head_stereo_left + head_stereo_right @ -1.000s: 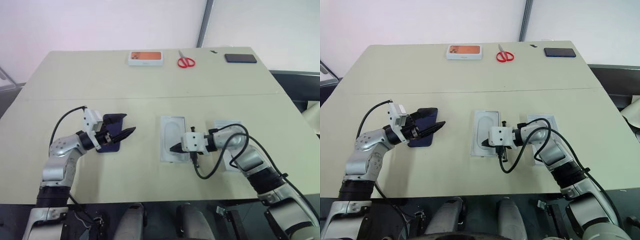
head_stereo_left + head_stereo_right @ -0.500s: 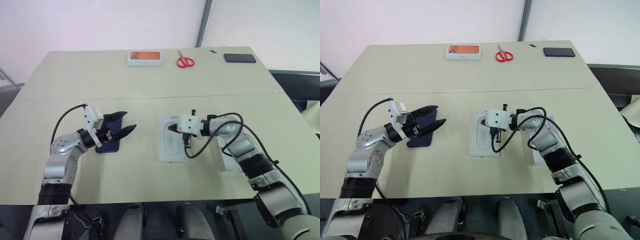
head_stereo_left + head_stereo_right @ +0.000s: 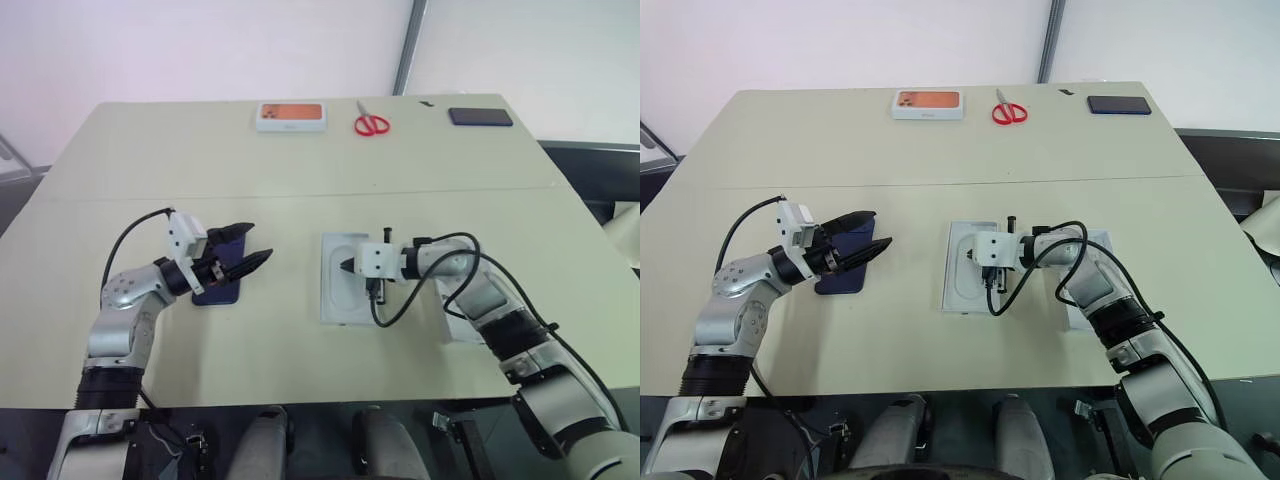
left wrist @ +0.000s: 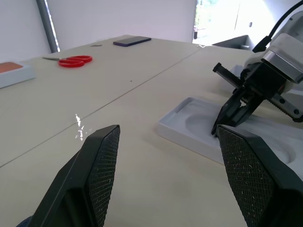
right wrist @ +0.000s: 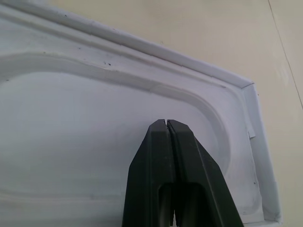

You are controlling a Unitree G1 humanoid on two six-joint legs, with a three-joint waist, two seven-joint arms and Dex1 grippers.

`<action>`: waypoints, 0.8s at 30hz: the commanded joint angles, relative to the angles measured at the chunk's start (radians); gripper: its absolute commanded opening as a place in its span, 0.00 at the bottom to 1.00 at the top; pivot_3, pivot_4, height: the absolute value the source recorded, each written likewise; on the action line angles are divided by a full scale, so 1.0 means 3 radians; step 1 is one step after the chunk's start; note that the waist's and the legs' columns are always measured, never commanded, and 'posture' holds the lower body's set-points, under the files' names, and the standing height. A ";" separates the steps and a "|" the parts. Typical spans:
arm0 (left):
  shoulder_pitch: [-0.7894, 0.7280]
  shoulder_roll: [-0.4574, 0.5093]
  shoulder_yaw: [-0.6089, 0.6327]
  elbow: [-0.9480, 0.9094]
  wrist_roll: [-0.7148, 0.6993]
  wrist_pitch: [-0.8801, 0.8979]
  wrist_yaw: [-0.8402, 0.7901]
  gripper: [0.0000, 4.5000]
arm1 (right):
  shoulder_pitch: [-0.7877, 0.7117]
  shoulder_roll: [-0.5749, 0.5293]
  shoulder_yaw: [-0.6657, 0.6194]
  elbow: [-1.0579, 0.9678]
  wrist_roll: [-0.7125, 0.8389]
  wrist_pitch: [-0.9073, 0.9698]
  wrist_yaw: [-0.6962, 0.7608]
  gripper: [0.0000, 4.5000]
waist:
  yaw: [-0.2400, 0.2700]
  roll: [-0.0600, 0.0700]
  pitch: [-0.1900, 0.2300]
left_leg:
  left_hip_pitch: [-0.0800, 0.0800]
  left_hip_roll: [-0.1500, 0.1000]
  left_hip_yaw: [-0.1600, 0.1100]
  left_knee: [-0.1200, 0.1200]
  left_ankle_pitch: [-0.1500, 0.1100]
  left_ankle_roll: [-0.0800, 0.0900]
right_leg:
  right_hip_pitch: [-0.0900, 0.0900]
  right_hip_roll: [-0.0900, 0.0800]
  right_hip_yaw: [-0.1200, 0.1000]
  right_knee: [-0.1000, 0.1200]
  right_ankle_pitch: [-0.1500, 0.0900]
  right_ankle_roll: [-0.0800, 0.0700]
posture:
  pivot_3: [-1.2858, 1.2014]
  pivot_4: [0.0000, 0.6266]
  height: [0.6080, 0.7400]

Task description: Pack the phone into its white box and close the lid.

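The right gripper (image 3: 344, 266) is seen with its jaws pressed fully together, nothing held between them, its tip poised over the moulded white insert lying in the white box (image 3: 348, 277); contact cannot be told. The left gripper (image 3: 254, 246) is held with its jaws spread wide and empty, cross-hatched pads facing inward. Beneath and just behind those jaws, the phone (image 3: 222, 290) is laid flat on the bench (image 3: 300, 180), dark blue and slim. The box is a shallow, thin-walled tray with a rounded recess. The lid (image 3: 1087, 290) lies beside it, partly hidden by the right arm.
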 commanded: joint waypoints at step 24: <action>-0.0173 0.0368 0.0131 0.0251 -0.0033 0.0590 0.0121 0.77 | -0.0131 0.0101 -0.0227 -0.0303 0.0189 0.0266 -0.0039 0.01 | -0.0009 0.0000 0.0002 | 0.0000 0.0000 -0.0001 -0.0001 0.0000 0.0000 | -0.0002 0.0002 0.0001 0.0001 0.0000 0.0000 | 0.52 0.24 1.00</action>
